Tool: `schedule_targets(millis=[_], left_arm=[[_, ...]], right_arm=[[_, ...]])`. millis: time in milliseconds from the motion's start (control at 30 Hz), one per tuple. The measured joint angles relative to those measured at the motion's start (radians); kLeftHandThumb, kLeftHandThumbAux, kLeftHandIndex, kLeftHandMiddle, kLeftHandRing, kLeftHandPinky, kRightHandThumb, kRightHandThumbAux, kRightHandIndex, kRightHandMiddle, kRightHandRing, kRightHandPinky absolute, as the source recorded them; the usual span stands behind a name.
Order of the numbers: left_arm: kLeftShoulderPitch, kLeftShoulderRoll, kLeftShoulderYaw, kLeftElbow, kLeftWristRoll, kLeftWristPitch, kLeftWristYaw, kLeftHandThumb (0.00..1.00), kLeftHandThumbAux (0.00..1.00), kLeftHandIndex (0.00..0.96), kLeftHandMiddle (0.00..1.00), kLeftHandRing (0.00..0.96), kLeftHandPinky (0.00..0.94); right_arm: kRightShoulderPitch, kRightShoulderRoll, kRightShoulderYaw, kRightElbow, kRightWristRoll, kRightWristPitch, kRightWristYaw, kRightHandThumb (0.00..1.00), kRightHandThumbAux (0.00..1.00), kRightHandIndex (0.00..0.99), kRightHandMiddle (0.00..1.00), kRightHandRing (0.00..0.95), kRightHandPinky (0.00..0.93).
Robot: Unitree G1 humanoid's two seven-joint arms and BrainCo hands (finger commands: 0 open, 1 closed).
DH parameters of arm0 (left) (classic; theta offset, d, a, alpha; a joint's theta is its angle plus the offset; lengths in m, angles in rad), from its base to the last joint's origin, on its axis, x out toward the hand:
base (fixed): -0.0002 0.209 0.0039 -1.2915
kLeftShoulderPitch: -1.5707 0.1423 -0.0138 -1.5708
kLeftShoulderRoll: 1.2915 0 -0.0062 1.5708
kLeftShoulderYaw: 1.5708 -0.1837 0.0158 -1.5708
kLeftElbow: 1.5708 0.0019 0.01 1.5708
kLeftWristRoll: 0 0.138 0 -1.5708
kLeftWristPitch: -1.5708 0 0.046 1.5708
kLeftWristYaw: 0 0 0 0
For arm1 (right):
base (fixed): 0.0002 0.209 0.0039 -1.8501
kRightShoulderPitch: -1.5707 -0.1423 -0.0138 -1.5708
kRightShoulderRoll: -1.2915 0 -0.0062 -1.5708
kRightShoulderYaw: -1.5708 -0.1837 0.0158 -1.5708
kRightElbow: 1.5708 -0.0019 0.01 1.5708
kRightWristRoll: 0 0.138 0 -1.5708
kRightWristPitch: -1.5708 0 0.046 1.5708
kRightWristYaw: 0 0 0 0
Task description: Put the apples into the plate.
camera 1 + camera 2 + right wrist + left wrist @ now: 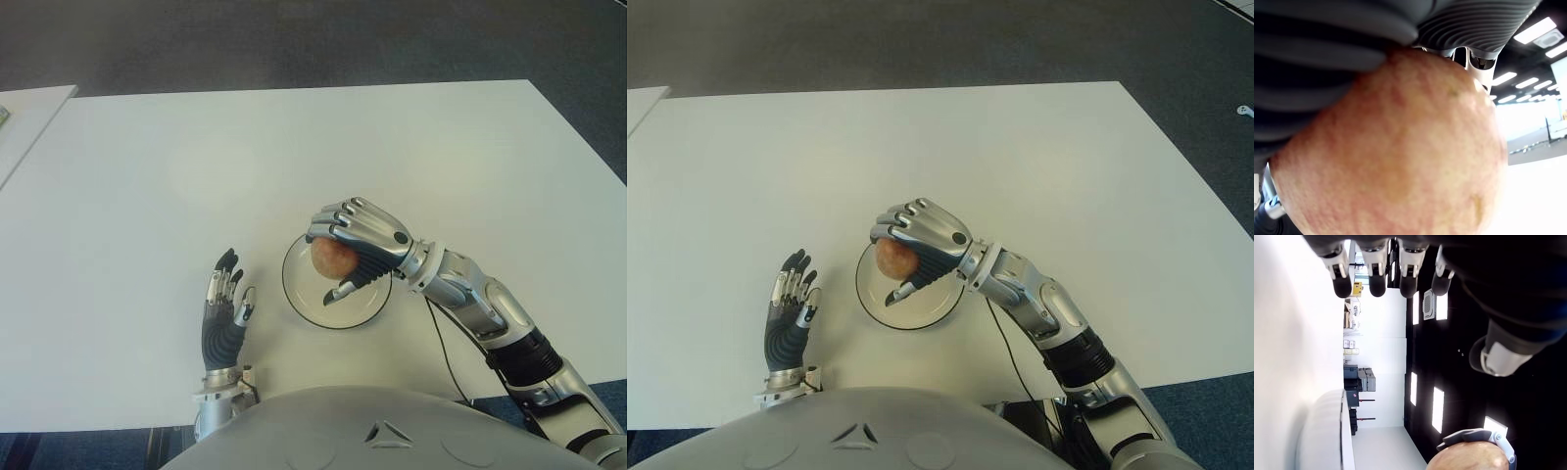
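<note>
- Eye views: right robot hand (343, 257) grips an apple (332, 258) above the plate (306, 301) on the table (147, 176).
- Right wrist view: the apple presses against ribbed fingers (1317, 44).
- Left robot hand (224, 311), left of the plate, is spread and holds nothing.

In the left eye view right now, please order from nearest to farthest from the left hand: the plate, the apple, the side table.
1. plate, just right of the open left hand.
2. apple, gripped by the right hand over the plate.
3. side table, at the far left edge.
</note>
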Motion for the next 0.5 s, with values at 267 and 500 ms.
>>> schedule_targets(millis=[267,500], left_arm=[[0.003,-0.001,-0.005,-0.020,-0.006,0.020,0.000,0.098,0.528,0.044,0.040,0.012,0.041],[0.008,-0.001,-0.008,-0.042,-0.003,0.056,0.002,0.092,0.521,0.043,0.041,0.013,0.052]], right_arm=[[-0.003,-0.015,0.020,0.087,-0.090,-0.076,-0.044,0.734,0.688,0.833,0.857,0.859,0.870],[-0.004,-0.020,0.025,0.113,-0.125,-0.109,-0.059,0.735,0.691,0.837,0.859,0.859,0.868]])
